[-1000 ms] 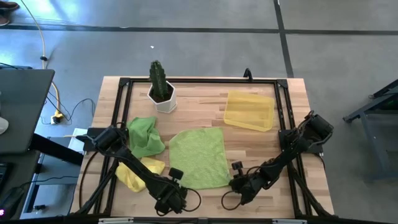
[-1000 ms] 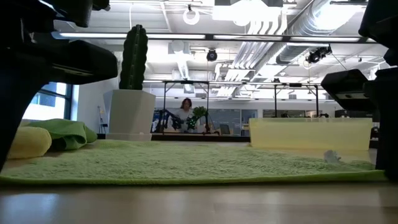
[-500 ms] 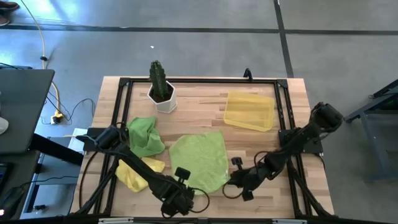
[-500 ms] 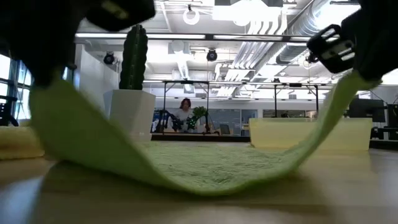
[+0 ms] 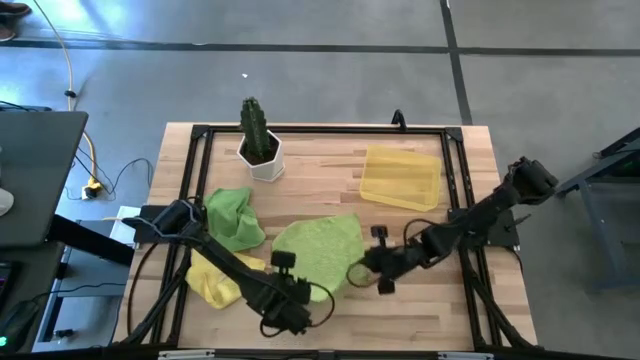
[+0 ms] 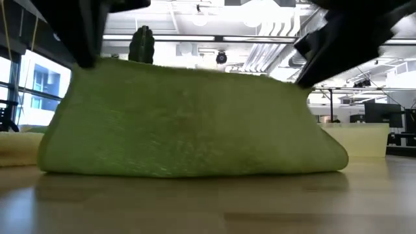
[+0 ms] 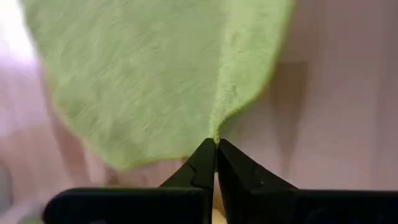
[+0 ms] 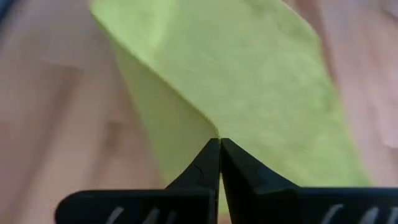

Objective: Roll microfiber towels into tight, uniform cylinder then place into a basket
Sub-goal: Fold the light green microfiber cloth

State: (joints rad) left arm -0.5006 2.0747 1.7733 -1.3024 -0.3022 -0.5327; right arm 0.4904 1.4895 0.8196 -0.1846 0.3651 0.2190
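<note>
Both arms are working on the green towel (image 5: pixel 318 252) in the middle of the wooden surface (image 5: pixel 420 305). The left end effector (image 5: pixel 297 291) is pinched shut on one near corner of it. The right end effector (image 5: pixel 362 268) is pinched shut on the other near corner. In each wrist view a bit of green cloth pokes out right at the closed tips.

A second ago this towel lay flat and wide. Now its near edge is up in the air and pulled toward the far side, so the cloth looks shorter from above. From the low view it stands like a green wall in front of the cactus (image 6: pixel 142 44). I think this is the first fold, the start of the roll. It is not a tight tube yet.

The other green towel (image 5: pixel 232 218) sits in a crumpled heap near the left arm, and the yellow towel (image 5: pixel 213 280) lies bunched beside it. Neither is rolled.

The yellow basket (image 5: pixel 400 178) waits on the far right side, well apart from the towels. I see no towel in it, so most of the job is still to do.
</note>
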